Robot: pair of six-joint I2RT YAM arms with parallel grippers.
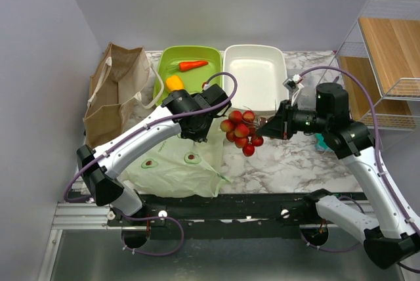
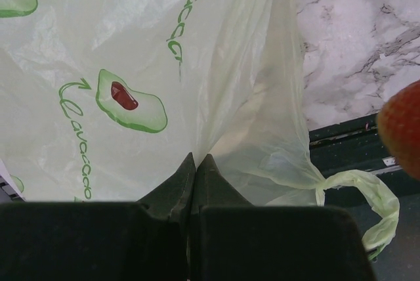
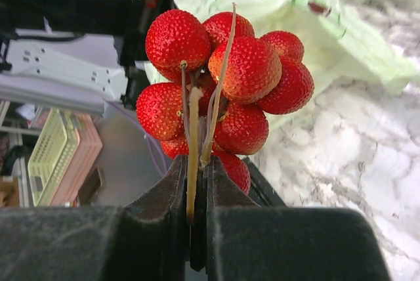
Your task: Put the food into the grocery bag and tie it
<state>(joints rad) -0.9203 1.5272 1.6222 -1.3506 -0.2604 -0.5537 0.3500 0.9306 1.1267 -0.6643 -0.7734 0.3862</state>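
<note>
**Right pincer [image 3: 195, 163] clamps a fruit stem, left pincer [image 2: 193, 161] pinches bag film**

Closed tight on the pale stem [image 3: 192, 130], the right pincer holds the red fruit cluster [image 3: 226, 77] over the marble counter [image 1: 295, 163]. The pieces have a bumpy, strawberry-like skin. In the overhead view the cluster hangs at the middle, between the two wrists, with the right pincer at its 3 o'clock.

The left pincer, at the cluster's 9 o'clock, is closed on a gathered fold of the grocery bag [image 1: 174, 169]. The bag's pale-green, avocado-printed film spreads over the counter toward 7 o'clock.

A green tray [image 1: 190, 52] at 11 o'clock holds the yellow bell pepper [image 1: 174, 83] and a carrot [image 1: 193, 65]. A white tray [image 1: 254, 77] sits at 12 o'clock, just beside the green one. A brown paper bag [image 1: 115, 97] stands at 9 o'clock, next to the green tray.
</note>
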